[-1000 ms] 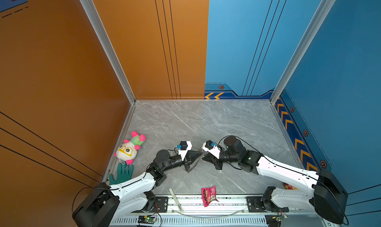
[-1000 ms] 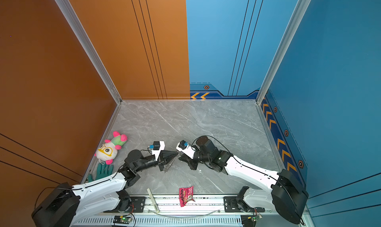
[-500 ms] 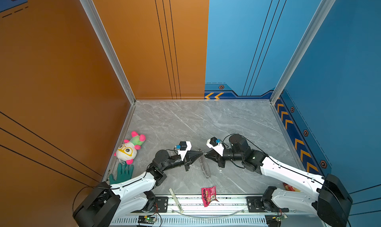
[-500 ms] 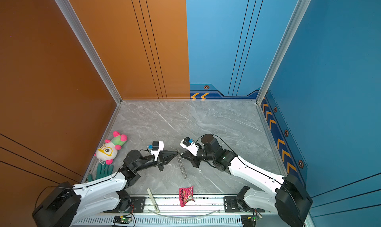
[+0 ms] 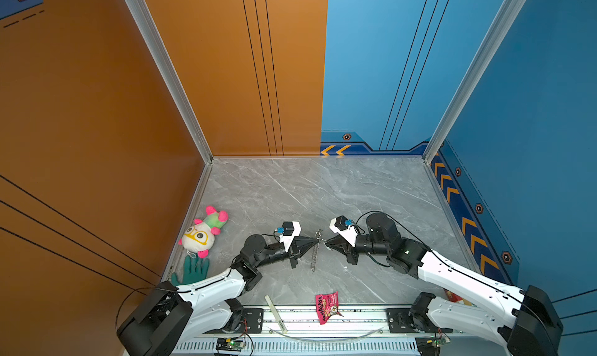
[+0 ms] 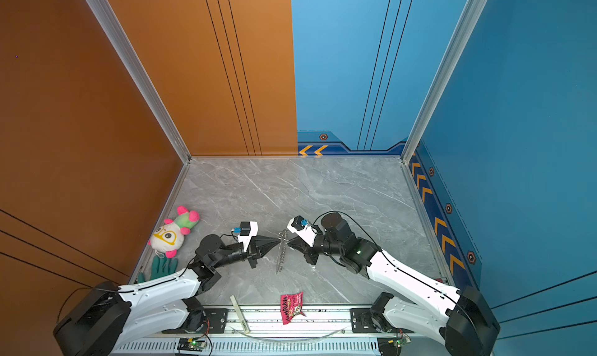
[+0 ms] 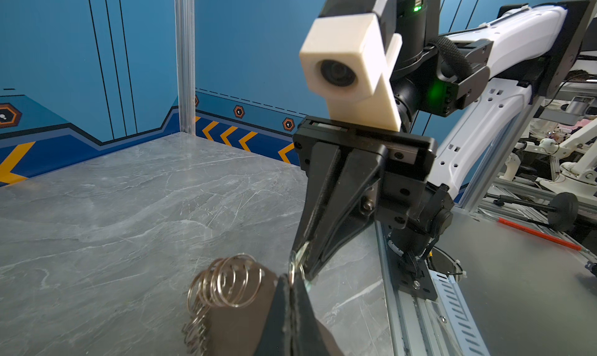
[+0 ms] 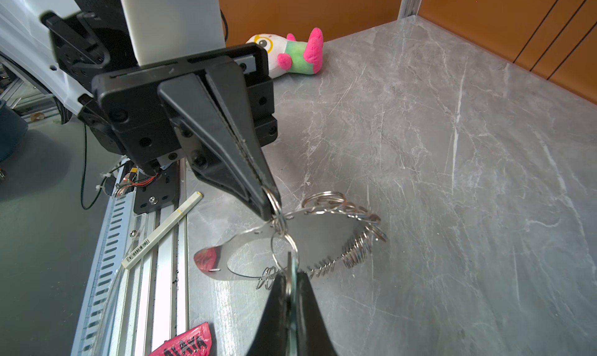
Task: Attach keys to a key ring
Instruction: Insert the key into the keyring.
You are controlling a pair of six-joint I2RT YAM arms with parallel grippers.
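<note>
1. We judge that the threading step is in hand. Both arms meet tip to tip well above the grey table (image 5: 371, 189), and the key looks about to go onto a ring.
2. The left gripper (image 5: 314, 240) is fully closed, pinching one small silver ring at the edge of the key ring (image 5: 313, 257).
3. The right gripper (image 5: 327, 242) is all but closed on a thin pale sliver, which we take for the tag of the key (image 8: 292, 271). One small ring lies against that sliver at its tips.
4. In both top views the left gripper reaches in from 9 o'clock and the right from 3 o'clock. The key ring's chain runs from their meeting point toward 6 o'clock, with a short stub toward 12. We cannot tell whether its lower end rests on the table.
5. The key sits at the right tips, touching the ring just beside the left tips.
6. The next move calls for a fine slide of the key along the ring's split while the left side holds firm. We cannot tell whether the key is already threaded.
</note>
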